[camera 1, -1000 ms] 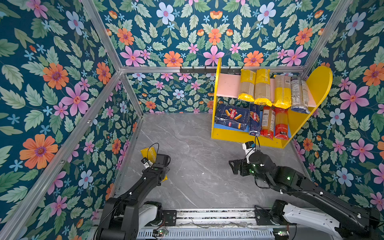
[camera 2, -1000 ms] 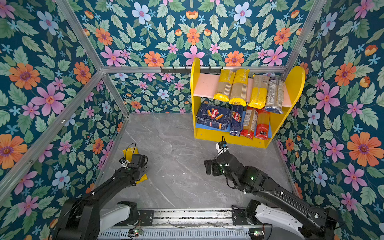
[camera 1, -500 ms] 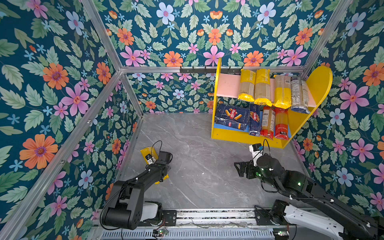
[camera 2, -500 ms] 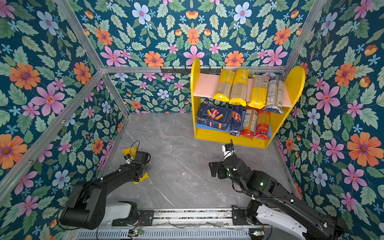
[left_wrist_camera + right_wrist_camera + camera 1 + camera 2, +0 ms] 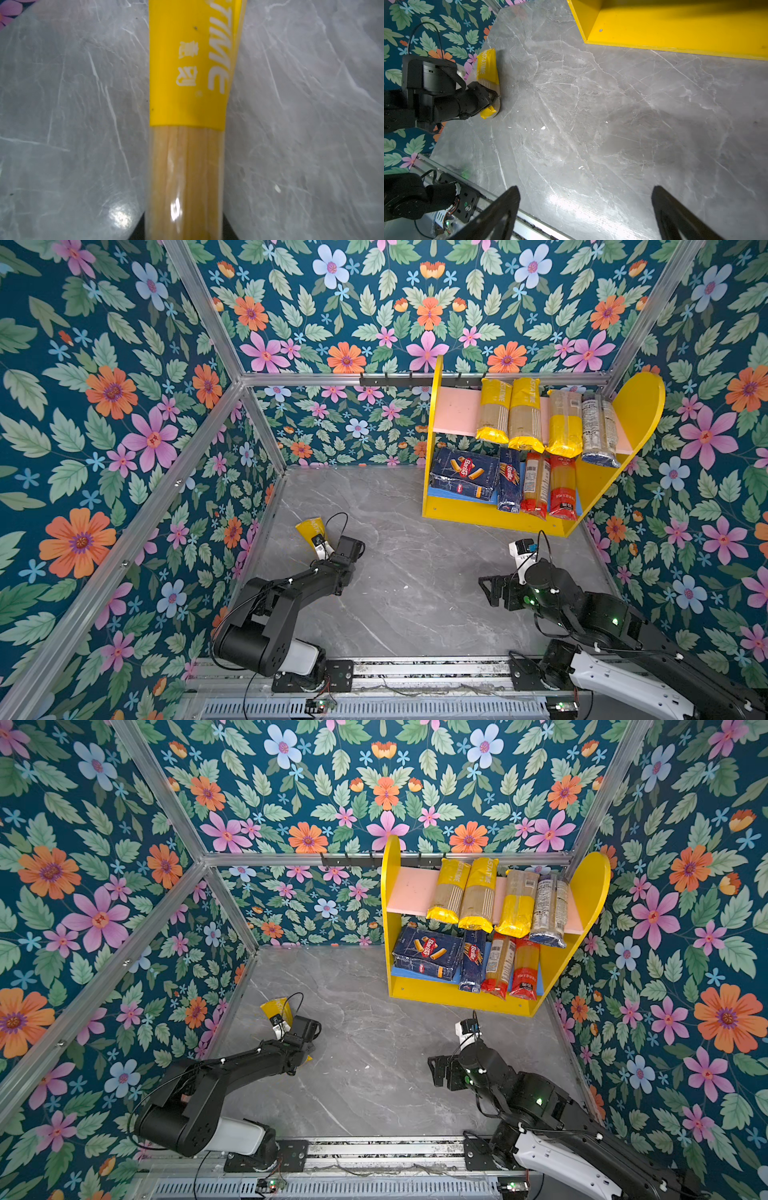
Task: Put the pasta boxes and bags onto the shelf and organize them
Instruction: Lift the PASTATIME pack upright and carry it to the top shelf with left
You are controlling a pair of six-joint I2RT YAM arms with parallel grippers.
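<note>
A slim spaghetti bag (image 5: 309, 530) with yellow ends lies on the grey floor at the left wall, also seen in a top view (image 5: 276, 1006). My left gripper (image 5: 332, 562) is shut on the middle of this bag (image 5: 187, 83), whose clear part fills the gap between the jaws. The right wrist view shows the bag (image 5: 487, 66) pinched by the left gripper (image 5: 492, 97). My right gripper (image 5: 585, 191) hangs open and empty over bare floor in front of the shelf (image 5: 478, 516). On the shelf's lower board stand both pasta boxes (image 5: 463, 479) and two red-ended bags (image 5: 561, 489).
Several bags (image 5: 525, 418) lie side by side on the pink upper board, leaving its left part (image 5: 455, 412) bare. Floral walls close in on three sides. The metal rail (image 5: 415, 670) carrying both arm bases runs along the front edge.
My left gripper has closed on the yellow-ended bag and shifted slightly right. The right arm has drawn back from the shelf toward the front, still open.
</note>
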